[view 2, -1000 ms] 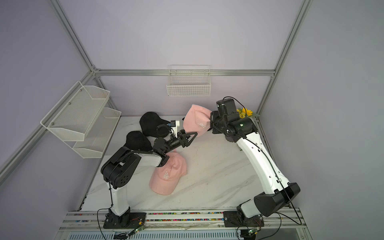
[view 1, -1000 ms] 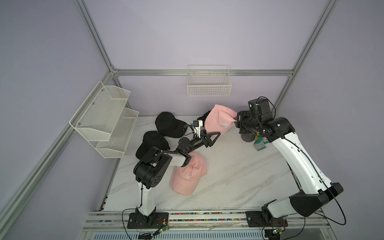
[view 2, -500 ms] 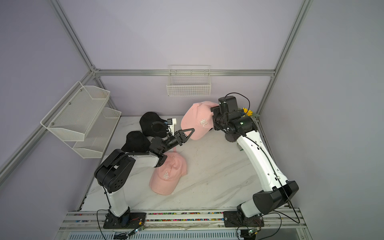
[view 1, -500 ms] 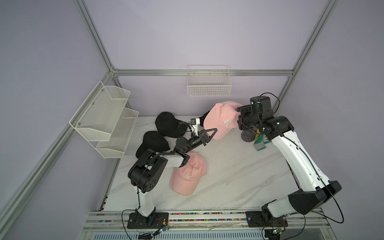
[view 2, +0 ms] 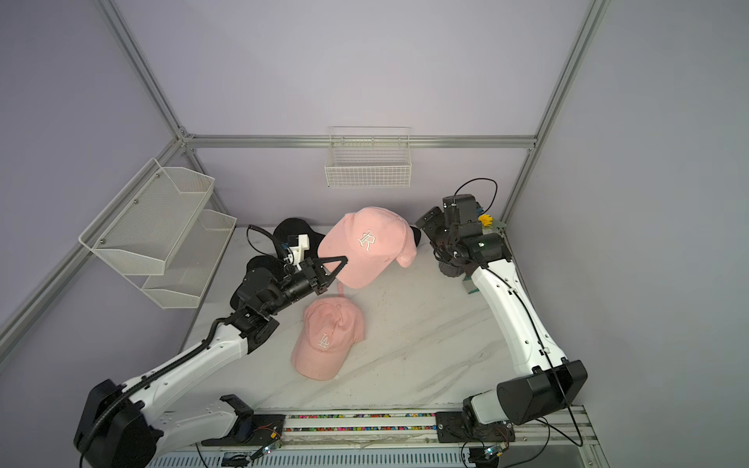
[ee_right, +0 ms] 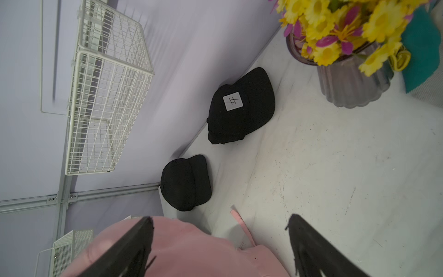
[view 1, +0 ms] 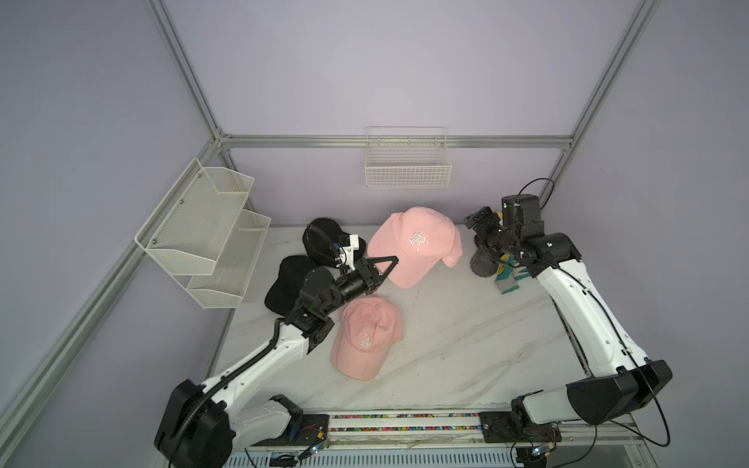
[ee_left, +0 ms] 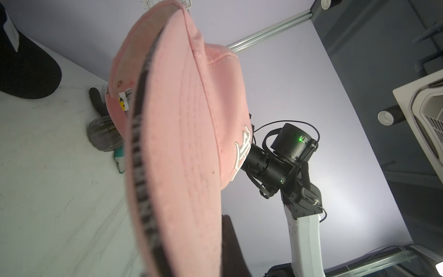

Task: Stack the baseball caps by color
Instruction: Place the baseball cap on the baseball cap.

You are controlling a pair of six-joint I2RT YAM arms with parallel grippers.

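In both top views a pink baseball cap (view 1: 417, 243) (view 2: 367, 247) hangs tilted above the back of the table, logo up. My left gripper (view 1: 390, 262) (view 2: 341, 260) is shut on its brim (ee_left: 182, 156); one finger (ee_left: 233, 244) shows beside the brim. My right gripper (view 1: 472, 233) (ee_right: 220, 217) stands open just right of the cap's crown (ee_right: 179, 249), apart from it. A second pink cap (view 1: 367, 338) lies on the table. Two black caps (view 1: 324, 239) (view 1: 289, 287) lie at the back left. A black cap with a white tag (ee_right: 242, 108) lies by the back wall.
A grey vase (ee_right: 347, 79) with yellow flowers and teal gloves (view 1: 508, 279) stand at the back right under my right arm. A wire basket (view 1: 407, 162) hangs on the back wall. A two-tier mesh shelf (view 1: 202, 231) is on the left wall. The marble table (view 1: 466, 344) spreads in front.
My left gripper closed on the pink cap's brim. My right gripper opened, let go of the cap and drew back to the right. The cap turned logo up.
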